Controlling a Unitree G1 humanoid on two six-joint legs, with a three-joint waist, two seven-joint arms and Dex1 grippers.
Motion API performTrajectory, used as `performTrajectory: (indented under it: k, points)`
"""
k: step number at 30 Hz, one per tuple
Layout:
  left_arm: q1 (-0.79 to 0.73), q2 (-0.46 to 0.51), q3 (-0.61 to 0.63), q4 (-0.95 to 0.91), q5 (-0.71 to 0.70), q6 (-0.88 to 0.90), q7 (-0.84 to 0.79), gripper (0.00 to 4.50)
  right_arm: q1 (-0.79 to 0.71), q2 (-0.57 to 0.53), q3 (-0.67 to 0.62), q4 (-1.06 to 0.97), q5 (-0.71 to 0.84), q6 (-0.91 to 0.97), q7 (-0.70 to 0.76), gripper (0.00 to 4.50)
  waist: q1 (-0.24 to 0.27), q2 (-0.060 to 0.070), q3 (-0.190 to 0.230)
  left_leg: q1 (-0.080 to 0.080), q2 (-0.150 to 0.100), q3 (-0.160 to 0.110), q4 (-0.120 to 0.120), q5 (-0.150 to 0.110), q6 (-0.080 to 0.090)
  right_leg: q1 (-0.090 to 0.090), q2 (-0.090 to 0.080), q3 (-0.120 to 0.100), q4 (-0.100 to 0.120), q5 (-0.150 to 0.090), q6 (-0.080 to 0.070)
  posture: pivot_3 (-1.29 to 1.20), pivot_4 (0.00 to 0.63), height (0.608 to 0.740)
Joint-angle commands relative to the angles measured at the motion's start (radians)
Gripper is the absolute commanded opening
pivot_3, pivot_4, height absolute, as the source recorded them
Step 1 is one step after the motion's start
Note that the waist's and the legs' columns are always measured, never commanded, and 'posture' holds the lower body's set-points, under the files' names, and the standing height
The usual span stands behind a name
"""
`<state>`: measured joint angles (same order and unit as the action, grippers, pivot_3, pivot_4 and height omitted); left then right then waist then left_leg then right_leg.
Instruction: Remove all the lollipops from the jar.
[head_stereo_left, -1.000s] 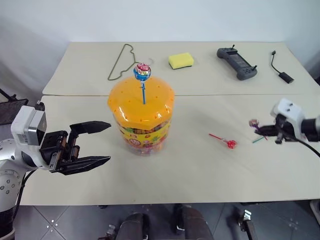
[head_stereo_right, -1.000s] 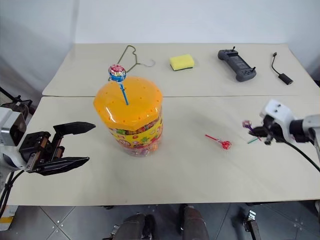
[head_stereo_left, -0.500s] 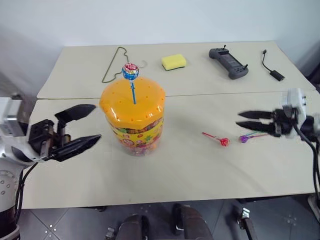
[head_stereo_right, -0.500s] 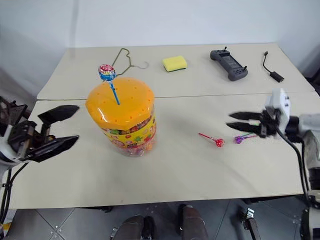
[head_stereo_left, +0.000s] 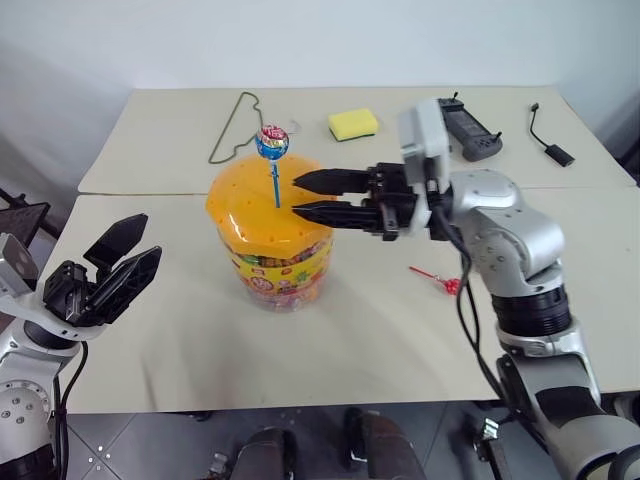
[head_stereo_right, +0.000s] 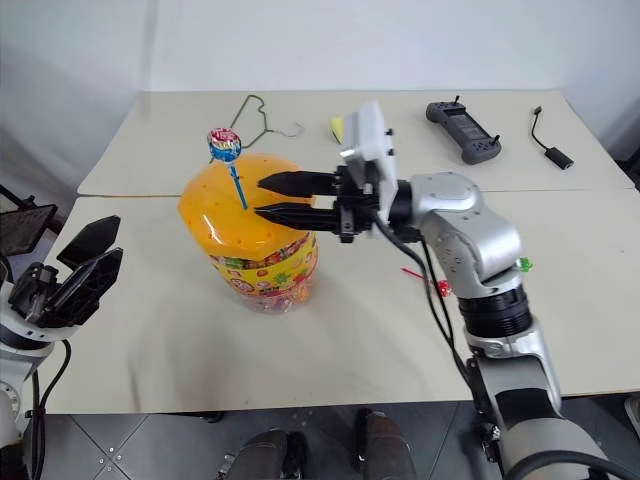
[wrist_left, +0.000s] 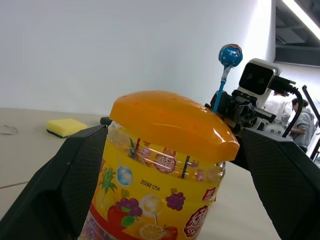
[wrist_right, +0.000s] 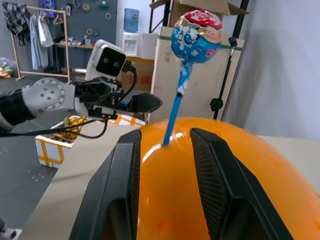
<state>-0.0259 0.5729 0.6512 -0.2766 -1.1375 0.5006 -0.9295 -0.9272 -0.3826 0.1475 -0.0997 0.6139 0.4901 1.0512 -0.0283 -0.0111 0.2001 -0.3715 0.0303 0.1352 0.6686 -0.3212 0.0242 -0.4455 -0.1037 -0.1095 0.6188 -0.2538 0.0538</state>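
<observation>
Head camera first: the jar (head_stereo_left: 272, 240) sits on the bench (head_stereo_left: 180, 350) and the last lollipop, the blue lollipop (head_stereo_left: 272, 143), is poking straight up out of the orange lid (head_stereo_left: 250, 205), stick near vertical. My right end effector (head_stereo_left: 312, 196) is lying roughly level over the lid, fingers parted with nothing in them, tips stopped just short of the stick on the side away from my left arm. So the stick runs crosswise to the fingers and sits a touch beyond the tips, which is what I'd want for a pinch. A red lollipop (head_stereo_left: 452, 283) already lies on the bench beside the jar, past my right arm.

My left end effector (head_stereo_left: 112, 272) is well off the jar's other side, open and empty, so I reckon the right arm is the nearer one by a lot.

Left wrist view: the jar fills the gap between the two open fingers (wrist_left: 60, 190) but they're not touching it.

Right wrist view: the blue stick rises from the lid right in line with the gap between my fingers (wrist_right: 122, 195), candy head well above them. Looks to me like a short push forward, then close.
</observation>
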Motion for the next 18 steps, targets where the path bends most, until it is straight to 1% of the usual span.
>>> performTrajectory:
  k: [1, 5, 6, 7, 10, 12, 15, 17, 18]
  points:
    - [0.018, -0.006, 0.027, -0.058, -0.026, -0.026, 0.003, 4.50, -0.040, 0.032, 0.006, -0.013, -0.011, 0.041, -0.051, 1.61, -0.001, 0.000, 0.000, 0.000, 0.000, 0.000, 0.000, 0.000, 0.000, 0.000, 0.000, 0.000, 0.000, 0.000, 0.000, 0.00, 0.150, 0.740]
    - [0.016, -0.016, 0.019, -0.073, -0.026, -0.040, 0.011, 4.50, -0.050, 0.059, 0.020, 0.002, -0.023, 0.052, -0.046, 1.61, -0.001, 0.000, 0.000, 0.000, 0.000, 0.000, 0.000, 0.000, 0.000, 0.000, 0.000, 0.000, 0.001, 0.000, 0.000, 0.00, 0.150, 0.740]
    - [0.012, -0.019, 0.012, -0.079, -0.026, -0.043, 0.014, 4.50, -0.050, 0.063, 0.023, 0.004, -0.020, 0.060, -0.039, 1.20, -0.001, 0.000, 0.000, 0.000, 0.000, 0.000, 0.000, 0.000, 0.000, 0.000, 0.000, 0.000, 0.001, 0.000, 0.000, 0.00, 0.150, 0.740]
    - [0.009, -0.021, 0.007, -0.083, -0.026, -0.046, 0.016, 4.50, -0.051, 0.065, 0.024, 0.006, -0.018, 0.067, -0.033, 1.02, -0.001, -0.001, 0.000, 0.001, 0.000, 0.000, 0.000, 0.000, 0.000, 0.000, 0.000, 0.000, 0.001, 0.000, 0.000, 0.00, 0.150, 0.740]
    - [-0.005, -0.020, 0.005, -0.086, -0.033, -0.050, 0.021, 4.50, -0.054, 0.078, 0.011, 0.008, -0.003, 0.071, -0.024, 0.04, -0.001, -0.001, -0.001, 0.001, 0.000, 0.000, 0.000, 0.000, 0.000, 0.000, 0.000, 0.000, 0.001, 0.000, 0.000, 0.00, 0.150, 0.740]
    - [-0.024, -0.015, 0.006, -0.088, -0.050, -0.046, 0.024, 4.50, -0.056, 0.087, -0.027, 0.019, 0.025, 0.054, -0.014, 0.04, -0.001, -0.001, -0.001, 0.001, 0.000, 0.000, 0.000, 0.000, 0.000, 0.000, 0.001, 0.000, 0.001, 0.000, 0.000, 0.00, 0.150, 0.740]
    - [-0.043, 0.006, -0.013, -0.109, -0.048, -0.038, 0.012, 4.50, -0.066, 0.095, -0.146, 0.047, 0.133, 0.054, 0.004, 0.04, -0.001, -0.001, -0.001, 0.001, 0.000, 0.000, 0.000, 0.000, 0.000, 0.000, 0.001, 0.000, 0.001, 0.000, 0.000, 0.00, 0.150, 0.740]
    - [-0.057, 0.034, -0.038, -0.133, -0.024, -0.040, -0.014, 4.50, -0.085, 0.072, -0.238, 0.071, 0.211, 0.108, -0.035, 0.04, 0.001, -0.001, -0.001, 0.000, 0.000, 0.000, 0.000, 0.000, 0.000, 0.000, 0.001, 0.000, 0.001, 0.000, 0.000, 0.00, 0.150, 0.740]
    - [-0.066, 0.047, -0.045, -0.138, -0.026, -0.038, -0.018, 4.50, -0.097, 0.033, -0.273, 0.092, 0.226, 0.123, -0.026, 0.04, 0.003, -0.001, -0.001, 0.000, 0.000, -0.001, 0.000, 0.000, 0.000, 0.000, 0.001, 0.000, 0.001, 0.000, 0.000, 0.00, 0.150, 0.740]
